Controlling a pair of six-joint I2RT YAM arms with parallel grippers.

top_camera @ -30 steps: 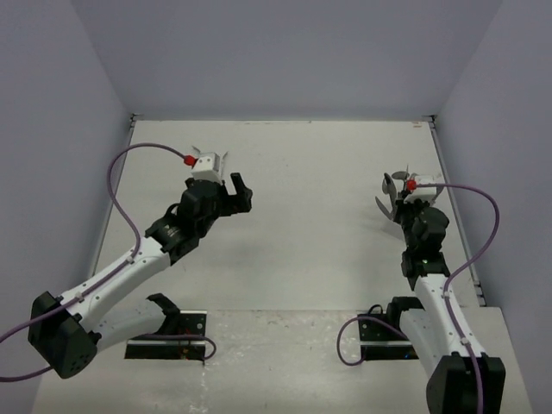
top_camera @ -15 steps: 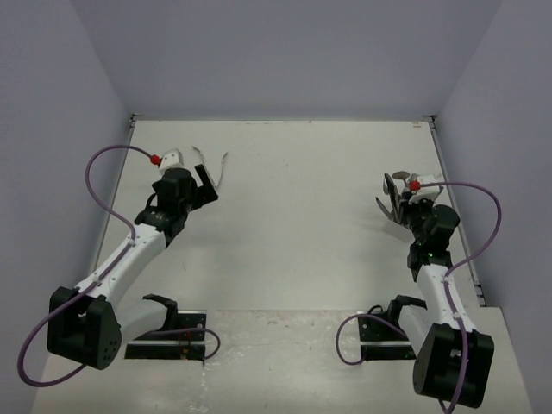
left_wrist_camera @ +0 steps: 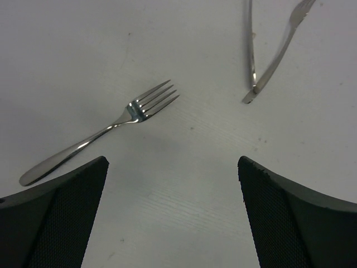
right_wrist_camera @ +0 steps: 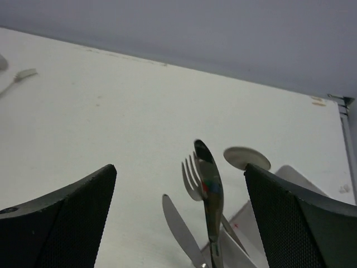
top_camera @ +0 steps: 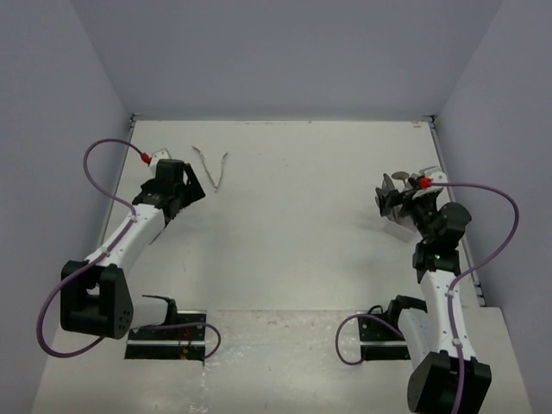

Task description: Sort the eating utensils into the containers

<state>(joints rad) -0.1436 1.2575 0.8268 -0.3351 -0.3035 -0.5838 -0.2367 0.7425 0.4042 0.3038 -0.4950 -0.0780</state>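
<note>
A silver fork [left_wrist_camera: 106, 132] lies flat on the table just ahead of my left gripper [left_wrist_camera: 173, 162], which is open with nothing between its fingers. Two more utensils [left_wrist_camera: 252, 50] [left_wrist_camera: 281, 51] lie in a V beyond it, also seen from above as a V of utensils [top_camera: 211, 166]. My right gripper [right_wrist_camera: 179, 167] is open and hangs over the container [right_wrist_camera: 236, 249]. A spoon [right_wrist_camera: 209, 178], a fork [right_wrist_camera: 191, 180] and a knife [right_wrist_camera: 177, 222] stand up from the container between the fingers, touching neither. From above, my left gripper [top_camera: 188, 185] is at the far left and my right gripper [top_camera: 398, 205] at the far right.
Another spoon bowl [right_wrist_camera: 247, 158] pokes up behind the standing pieces. The table's right rim [top_camera: 448, 194] runs close to the container, and the back wall edge [top_camera: 285, 119] lies beyond both arms. Purple cables loop off both wrists.
My right gripper has opened from shut, over the utensils standing in the container. The left arm has swung left, uncovering the two utensils lying in a V.
</note>
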